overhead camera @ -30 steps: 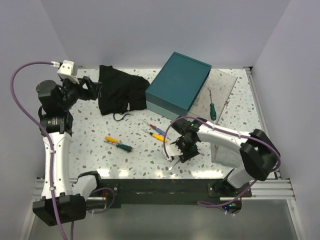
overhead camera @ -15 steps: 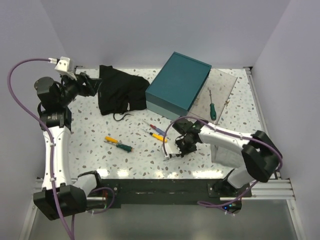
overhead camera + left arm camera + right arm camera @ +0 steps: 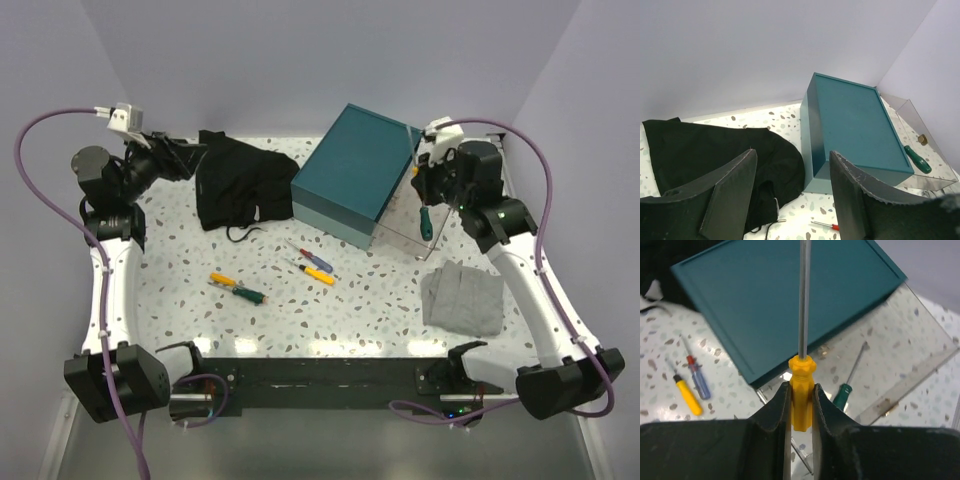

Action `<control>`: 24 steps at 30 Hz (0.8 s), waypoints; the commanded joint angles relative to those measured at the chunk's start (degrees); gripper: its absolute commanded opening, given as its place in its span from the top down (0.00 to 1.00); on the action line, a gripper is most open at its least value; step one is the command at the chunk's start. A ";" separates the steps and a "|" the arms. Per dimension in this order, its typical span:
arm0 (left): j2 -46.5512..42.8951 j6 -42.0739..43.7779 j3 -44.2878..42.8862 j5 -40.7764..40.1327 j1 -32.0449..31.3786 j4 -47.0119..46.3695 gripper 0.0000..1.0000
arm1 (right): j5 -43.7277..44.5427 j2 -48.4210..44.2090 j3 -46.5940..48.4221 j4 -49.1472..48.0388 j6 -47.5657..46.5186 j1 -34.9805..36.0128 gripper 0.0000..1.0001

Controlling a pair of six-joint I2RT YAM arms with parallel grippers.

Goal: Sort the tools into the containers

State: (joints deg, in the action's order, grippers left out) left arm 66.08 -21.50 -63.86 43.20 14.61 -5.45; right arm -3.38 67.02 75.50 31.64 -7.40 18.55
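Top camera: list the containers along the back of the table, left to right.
black fabric bag → dark-teal hard case → clear plastic box

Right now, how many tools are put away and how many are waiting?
Done: one green-handled screwdriver lies in the clear plastic box. In hand: the right gripper is shut on a yellow-handled screwdriver over that box. To do: four on the table, a blue-red screwdriver, a small yellow screwdriver, an orange-handled screwdriver and a dark-green screwdriver. The left gripper is open and empty by the black bag.
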 commanded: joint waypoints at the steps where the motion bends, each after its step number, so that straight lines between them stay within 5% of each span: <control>1: -0.51 -1.53 0.92 -1.27 -0.20 -0.53 0.36 | 9.71 2.49 -0.27 -1.76 18.99 -5.26 1.00; 12: -3.42 -0.04 4.35 -2.42 -0.20 1.76 0.36 | 5.41 20.76 8.69 2.64 22.26 -10.46 1.00; 13: -3.77 0.57 4.44 -2.51 -0.28 1.94 0.36 | 4.35 21.39 9.13 2.29 21.56 -10.55 0.95; 14: -3.94 0.75 4.79 -2.51 -0.29 2.11 0.36 | 2.34 21.83 10.09 1.94 21.03 -10.55 0.75; 17: -4.65 1.63 5.32 -2.94 -0.20 2.81 0.36 | 0.92 22.45 12.02 2.29 20.85 -10.63 0.47; 21: -5.00 1.81 5.85 -3.12 -0.28 2.38 0.36 | -6.07 20.08 12.65 0.54 19.36 -10.55 0.38; 24: -4.65 1.20 6.11 -2.95 -0.28 1.50 0.36 | -9.89 16.66 10.90 -1.93 11.58 -4.00 0.36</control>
State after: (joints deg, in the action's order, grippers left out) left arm 62.06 -21.04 -58.33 40.51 14.48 -2.15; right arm -5.37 89.73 85.38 33.82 12.23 8.51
